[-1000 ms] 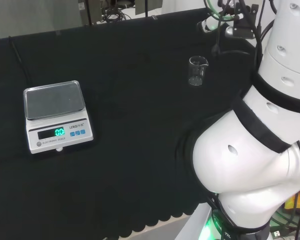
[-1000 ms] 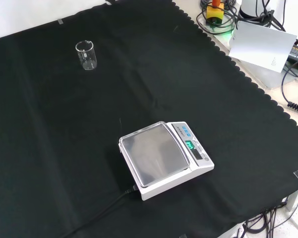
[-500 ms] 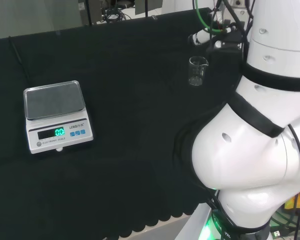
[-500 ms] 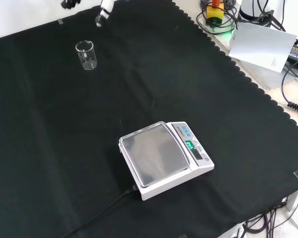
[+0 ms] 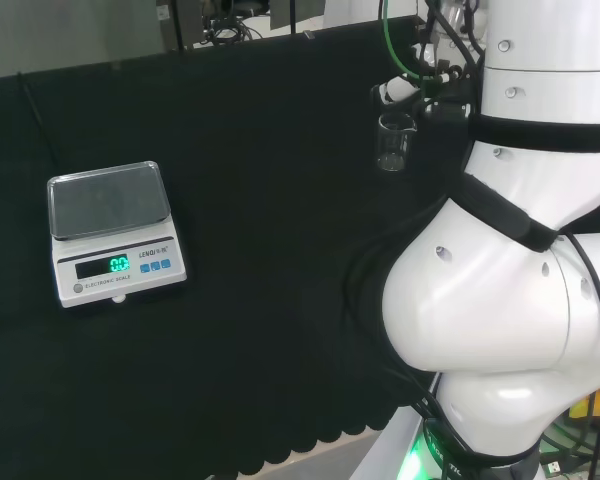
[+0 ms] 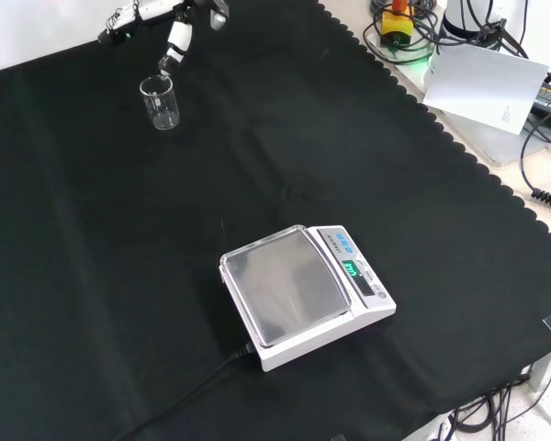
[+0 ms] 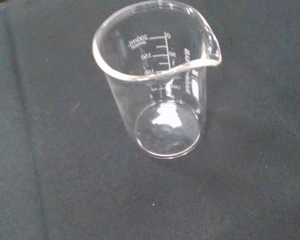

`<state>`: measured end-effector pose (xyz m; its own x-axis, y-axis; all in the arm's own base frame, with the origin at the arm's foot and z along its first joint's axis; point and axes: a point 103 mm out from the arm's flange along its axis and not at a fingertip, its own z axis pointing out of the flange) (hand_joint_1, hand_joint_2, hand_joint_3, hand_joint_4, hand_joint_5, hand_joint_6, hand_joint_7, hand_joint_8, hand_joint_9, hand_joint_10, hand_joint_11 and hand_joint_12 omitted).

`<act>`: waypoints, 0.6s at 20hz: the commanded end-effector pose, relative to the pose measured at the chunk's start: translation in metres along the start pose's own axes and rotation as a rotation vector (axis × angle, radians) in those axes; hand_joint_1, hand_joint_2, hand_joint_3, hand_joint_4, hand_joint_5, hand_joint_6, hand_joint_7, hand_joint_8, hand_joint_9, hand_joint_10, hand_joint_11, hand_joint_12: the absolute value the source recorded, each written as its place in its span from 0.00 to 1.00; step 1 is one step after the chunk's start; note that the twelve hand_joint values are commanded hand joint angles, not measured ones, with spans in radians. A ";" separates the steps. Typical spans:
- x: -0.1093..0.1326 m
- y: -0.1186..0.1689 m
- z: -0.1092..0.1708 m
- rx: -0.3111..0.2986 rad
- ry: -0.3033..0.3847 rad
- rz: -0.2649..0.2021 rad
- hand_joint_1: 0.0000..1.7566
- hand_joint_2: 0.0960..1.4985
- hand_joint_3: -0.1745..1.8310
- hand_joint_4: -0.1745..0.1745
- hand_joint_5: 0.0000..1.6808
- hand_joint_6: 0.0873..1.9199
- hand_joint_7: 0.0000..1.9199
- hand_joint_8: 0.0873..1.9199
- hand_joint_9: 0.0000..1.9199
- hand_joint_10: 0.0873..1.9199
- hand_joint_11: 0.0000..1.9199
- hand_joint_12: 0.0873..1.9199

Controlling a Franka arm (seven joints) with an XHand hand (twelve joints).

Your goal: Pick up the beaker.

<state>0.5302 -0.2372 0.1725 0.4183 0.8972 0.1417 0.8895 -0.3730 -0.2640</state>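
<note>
At the upper left of the front view we see one clear beaker (image 6: 160, 101) standing upright and empty on the black cloth (image 6: 285, 147). Our hand (image 6: 173, 42) hovers just above its rim, fingers spread straight, gripping nothing, cut off by the frame's top. One scale (image 6: 305, 292) sits mid-frame, well apart.

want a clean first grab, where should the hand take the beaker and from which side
Probably round the straight glass wall of the beaker, below the flared rim and away from the pouring spout. It stands upright and empty on the black cloth, so a sideways wrap suits it. The hand already hangs just beyond it in the front view, fingers open.
</note>
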 end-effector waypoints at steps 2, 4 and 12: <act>-0.005 0.008 0.029 0.062 0.002 0.005 0.30 0.42 0.20 0.49 0.02 0.00 0.00 0.27 0.05 0.41 0.00 0.74; -0.005 0.008 0.036 0.075 0.000 0.003 0.30 0.42 0.20 0.49 0.02 0.00 0.00 0.28 0.05 0.41 0.00 0.74; 0.000 0.007 0.050 0.104 0.005 -0.002 0.29 0.42 0.20 0.50 0.02 0.00 0.00 0.28 0.05 0.41 0.00 0.74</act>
<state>0.5277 -0.2320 0.1255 0.4213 0.8952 0.1455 0.8670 -0.3505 -0.3543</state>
